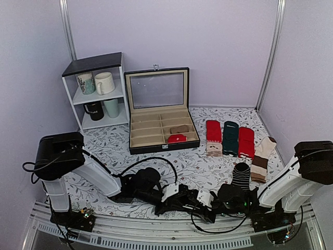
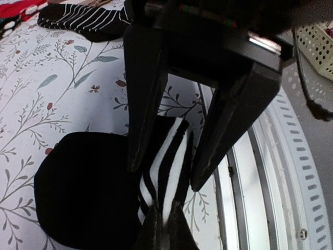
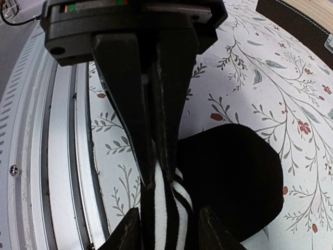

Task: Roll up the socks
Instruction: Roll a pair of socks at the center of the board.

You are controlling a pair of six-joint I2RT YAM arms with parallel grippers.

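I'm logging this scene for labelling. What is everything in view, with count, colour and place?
shelf: one, white with black top, back left
mugs: four, patterned, cream, black, pale green, on the shelf
display box: one, black, lid open, back centre
red item: one, red, in the box
brown item: one, brown, in the box
spare socks: five, two red, one dark green, one cream-brown, one black striped, right of the box
black socks: one bundle, black with white-banded cuff, near edge
tablecloth: one, white floral, over the table
left hand: one, black, fingers apart either side of the cuff
right hand: one, black, shut on the cuff
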